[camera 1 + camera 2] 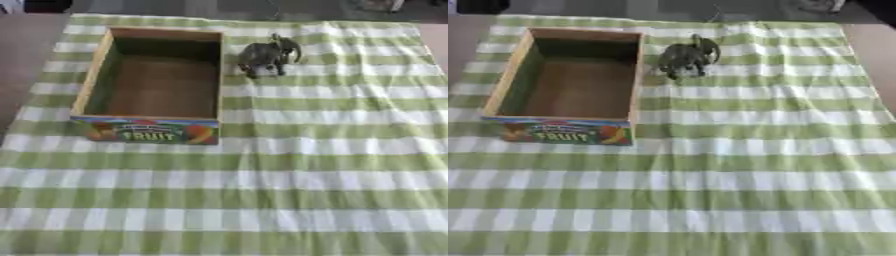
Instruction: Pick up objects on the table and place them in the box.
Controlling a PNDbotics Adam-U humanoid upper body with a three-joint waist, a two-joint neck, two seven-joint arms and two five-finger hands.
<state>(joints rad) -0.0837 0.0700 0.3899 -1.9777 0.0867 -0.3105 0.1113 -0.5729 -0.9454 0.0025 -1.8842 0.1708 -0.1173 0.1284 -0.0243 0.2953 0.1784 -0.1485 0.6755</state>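
Left eye view first: the box (149, 82) sits open at the far left of the green-and-white checked cloth (306, 175), its inside bare wood with nothing in it, the front panel reading FRUIT, so by the look of it the job has not started. One thing is left to move, a small grey toy (267, 56), maybe an elephant, though the shape is too soft to be sure. It stands upright on the cloth just beside the box's far right corner, apart from the wall. Its long axis seems to run from near-left to far-right, with the bulkier end at the near left; which end is the head I cannot tell. No hand is in sight, so neither hand's fingers can be judged, and nothing is held. Right eye view now: same story, box (566, 80) empty, toy (686, 56) standing off its far right corner, same slant, and again no hand in view
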